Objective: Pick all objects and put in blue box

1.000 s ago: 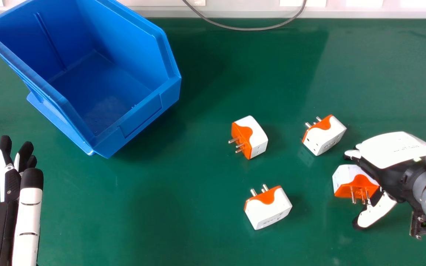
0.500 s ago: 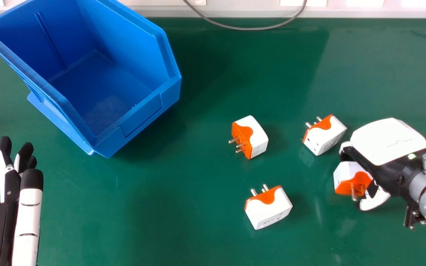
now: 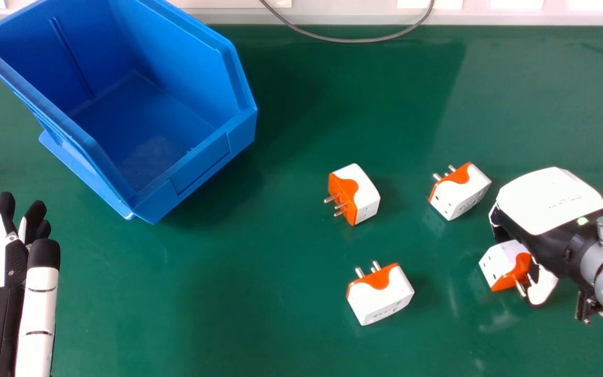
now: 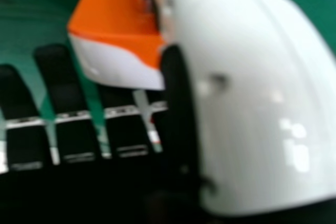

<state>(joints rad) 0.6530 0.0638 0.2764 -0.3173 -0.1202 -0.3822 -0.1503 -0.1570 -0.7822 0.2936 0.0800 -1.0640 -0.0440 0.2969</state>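
A white-and-orange cube-shaped plug adapter [image 3: 499, 262] has been turned and shifted slightly nearer the table's near edge since the earlier head view; the right hand [image 3: 547, 201] has been moved slightly with it; box and other adapters are left in place.

Adapter is held between curled fingers and white, black-edged thumb [image 4: 252, 103] of the right hand, at the right of the head view; pronged orange side is turned toward the thumb; whether it is lifted off the green smooth tabletop [image 3: 259, 314] cannot be told.

Three more white-and-orange adapters are spread well apart on the tabletop: one [image 3: 367, 193] near the middle, prongs pointed left; one [image 3: 461, 196] farther right, near the right hand; one [image 3: 382, 298] nearer the robot; prongs of the last two are pointed away.

Blue open-fronted plastic box [image 3: 186, 63] is set at far left; black-and-white left hand [image 3: 16, 262] is seen at lower left, fingers straight; grey thin cable [image 3: 343, 40] is looped over the far edge.
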